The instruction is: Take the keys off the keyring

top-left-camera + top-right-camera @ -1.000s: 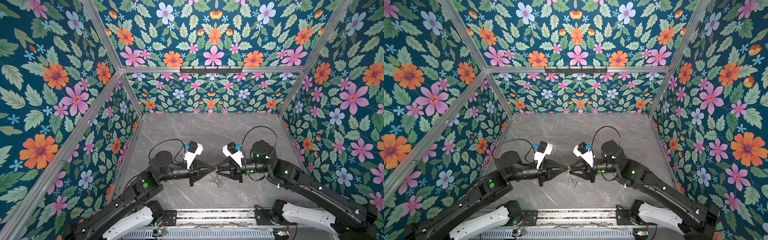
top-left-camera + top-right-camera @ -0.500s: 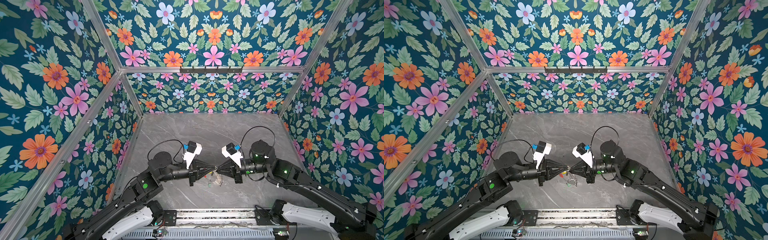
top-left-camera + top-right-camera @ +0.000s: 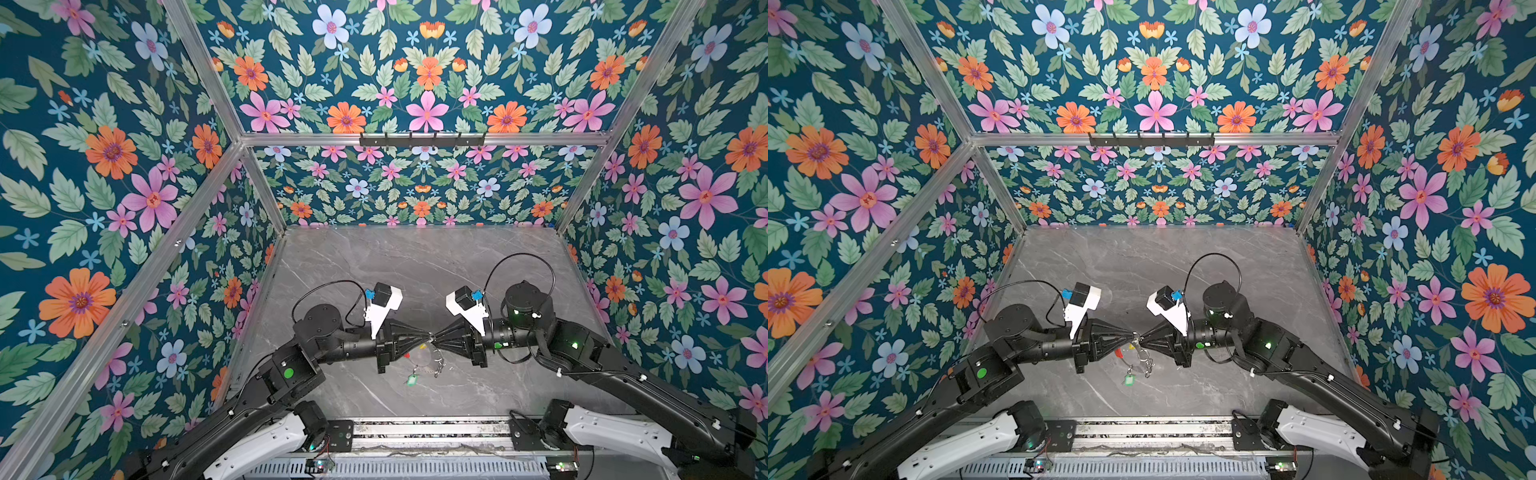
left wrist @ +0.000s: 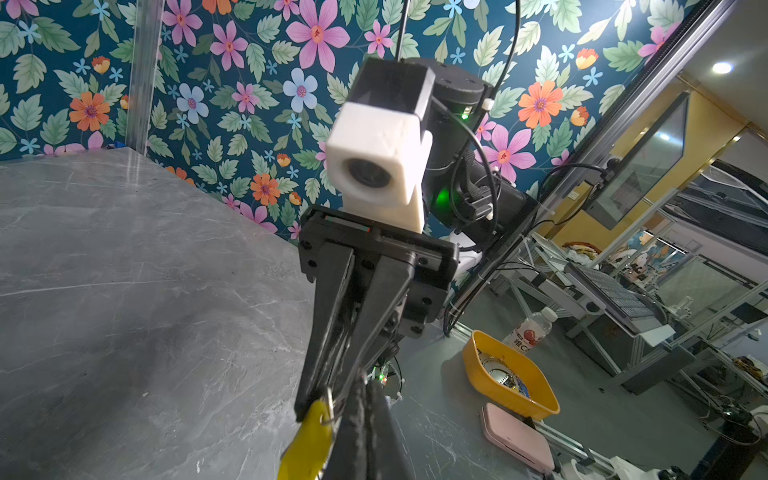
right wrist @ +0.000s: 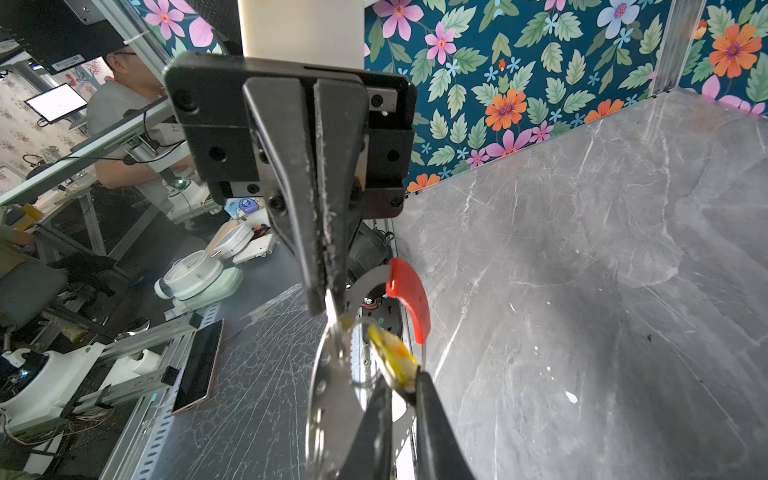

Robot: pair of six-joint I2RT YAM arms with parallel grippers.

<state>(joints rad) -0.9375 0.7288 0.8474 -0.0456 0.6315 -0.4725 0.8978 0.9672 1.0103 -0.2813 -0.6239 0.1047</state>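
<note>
We hold the keyring [image 5: 332, 395] aloft over the desk [image 3: 415, 270]. The left gripper [image 5: 326, 297] has its jaws together on the ring's rim, and the right gripper [image 3: 437, 335] has its jaws clamped on the yellow tag [image 5: 392, 359]. We fear a pull may slip off the plastic or drag the thin rim from the left jaws. Then the ring, green tag [image 3: 412, 380] and all, drops.

Nothing legible; print on the bottle [image 4: 528, 331] is too small.
</note>
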